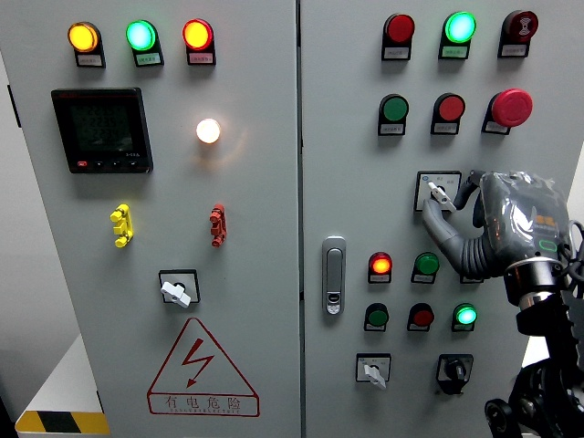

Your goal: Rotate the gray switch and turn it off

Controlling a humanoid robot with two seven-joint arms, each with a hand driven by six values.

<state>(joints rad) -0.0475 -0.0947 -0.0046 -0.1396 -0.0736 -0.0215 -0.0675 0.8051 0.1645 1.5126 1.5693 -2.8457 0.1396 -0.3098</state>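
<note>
Left door edge: the cabinet's left door [246,301] runs from the picture's left side to a vertical seam near the middle.
Top-left lamps: 3 in a row, amber lamp [83,37], green lamp [140,36], red lamp [197,35], all lit.
Meter: a black display [101,130] sits below them, with a glowing white lamp [208,130] to its right.
Toggles: a yellow handle [120,225] and a red handle [217,224] sit apart, bare panel between them.
Lower-left switch: a gray selector [177,290] sits above the red warning triangle [202,370].
Seam: the door latch [334,275] sits just right of the seam, with bare panel above and below.
Right door: red and green push buttons fill it, with a red mushroom button [511,107] near the top right.
Gray switch: the gray switch [439,192] sits on a square plate at mid-height of the right door, its knob tilted.
Right hand: the right hand [474,214] comes in from the right edge, thumb and index finger closed on the gray switch's knob.
Bottom row: another gray selector [372,371] and a black selector [453,371] sit below the hand, clear of it.
</note>
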